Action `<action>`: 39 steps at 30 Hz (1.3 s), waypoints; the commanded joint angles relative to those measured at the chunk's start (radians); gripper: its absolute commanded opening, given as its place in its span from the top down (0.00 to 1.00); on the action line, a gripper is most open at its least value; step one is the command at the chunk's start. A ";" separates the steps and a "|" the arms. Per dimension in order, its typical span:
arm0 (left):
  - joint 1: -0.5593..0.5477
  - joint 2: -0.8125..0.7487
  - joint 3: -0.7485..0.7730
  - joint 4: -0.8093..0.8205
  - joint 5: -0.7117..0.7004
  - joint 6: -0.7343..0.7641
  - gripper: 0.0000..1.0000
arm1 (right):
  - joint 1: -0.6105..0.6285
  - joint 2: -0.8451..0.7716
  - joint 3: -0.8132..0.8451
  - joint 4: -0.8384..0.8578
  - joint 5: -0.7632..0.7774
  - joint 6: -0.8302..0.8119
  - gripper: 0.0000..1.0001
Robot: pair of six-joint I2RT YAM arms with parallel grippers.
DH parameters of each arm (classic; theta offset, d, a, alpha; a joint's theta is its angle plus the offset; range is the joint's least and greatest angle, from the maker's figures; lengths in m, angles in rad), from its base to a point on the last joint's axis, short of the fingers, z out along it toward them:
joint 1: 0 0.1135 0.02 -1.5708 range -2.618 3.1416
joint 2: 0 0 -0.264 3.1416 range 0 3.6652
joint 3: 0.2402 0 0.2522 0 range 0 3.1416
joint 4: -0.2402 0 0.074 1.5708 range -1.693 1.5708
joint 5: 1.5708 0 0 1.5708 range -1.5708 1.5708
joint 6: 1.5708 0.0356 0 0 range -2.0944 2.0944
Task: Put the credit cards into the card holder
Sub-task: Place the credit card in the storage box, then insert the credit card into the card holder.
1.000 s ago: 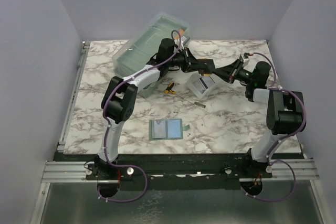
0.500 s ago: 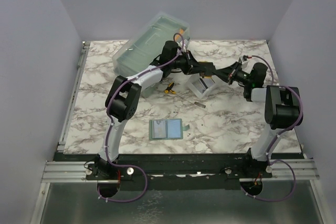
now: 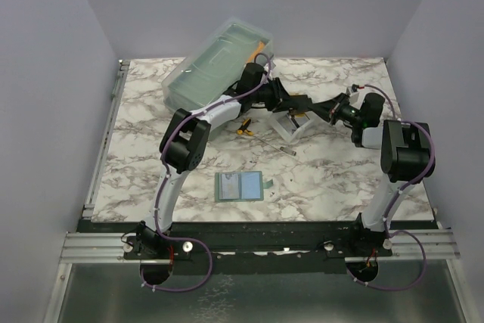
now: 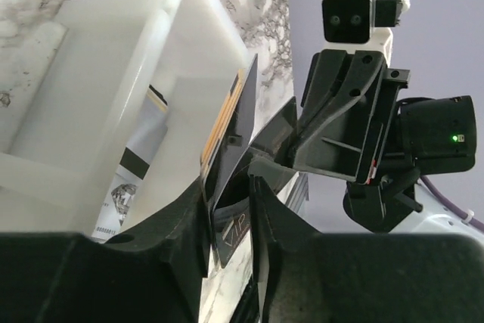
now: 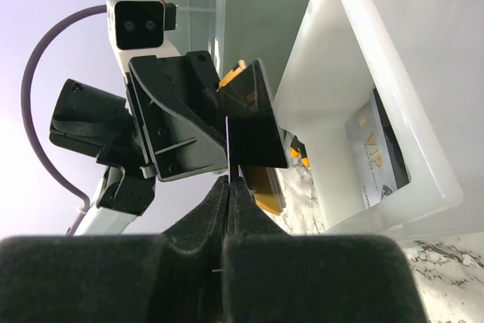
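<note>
Changed: both arms have leaned in since a second ago, and the grippers now meet over the white tray (image 4: pixel 189 35).
Left gripper (image 4: pixel 229 198): narrow gap, letting go of the credit cards (image 4: pixel 240 119), black with a gold edge, upright beside the tray wall.
Right gripper (image 5: pixel 228 187): fingers squeezed together on a thin card edge.
Card holder (image 3: pixel 239 185): lying open near the front, well apart from the cards.
Surface: marbled white-grey table (image 3: pixel 340 179), with a translucent box (image 3: pixel 215 62) at back left.
Room: plain lilac-grey walls.
</note>
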 commanded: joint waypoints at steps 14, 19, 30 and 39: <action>-0.016 0.003 0.058 -0.255 -0.168 0.135 0.35 | -0.044 -0.037 0.028 -0.067 0.004 -0.090 1.00; -0.017 -0.064 0.031 -0.303 -0.186 0.175 0.33 | -0.052 -0.087 0.064 -0.250 -0.014 -0.244 1.00; -0.004 -0.409 -0.216 -0.389 -0.078 0.289 0.33 | -0.025 -0.256 0.195 -0.770 -0.034 -0.693 1.00; 0.059 -0.802 -0.584 -0.398 0.195 0.435 0.31 | 0.281 -0.383 0.170 -1.015 -0.118 -0.913 1.00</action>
